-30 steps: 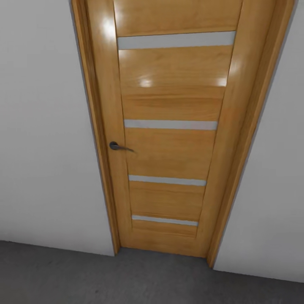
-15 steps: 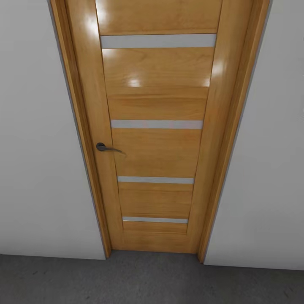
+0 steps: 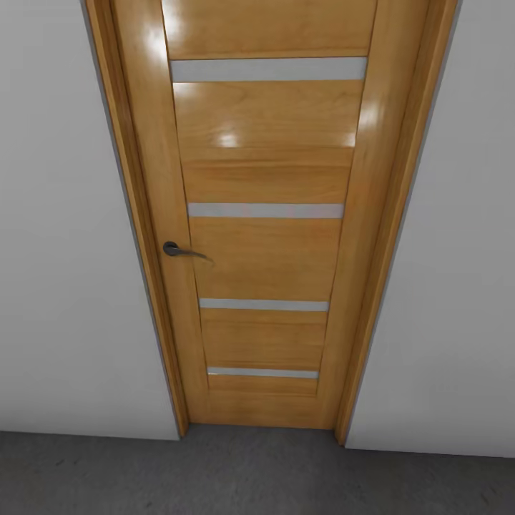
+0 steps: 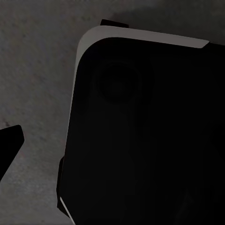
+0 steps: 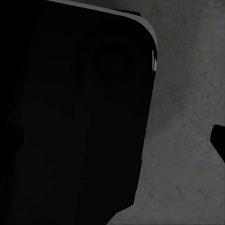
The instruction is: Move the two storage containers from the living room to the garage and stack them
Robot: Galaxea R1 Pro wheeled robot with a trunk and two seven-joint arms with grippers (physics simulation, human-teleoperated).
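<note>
Facing closed, glossy honey-wood plank door [image 3: 268,236] with dark lever handle [image 3: 179,250], above dark grey concrete floor [image 3: 236,476], likely in transit; finger state impossible to tell.

A big black rounded housing [image 4: 150,136] with a pale grey rim, a faint round recess on its face (same on the other [image 5: 75,117]).
</note>
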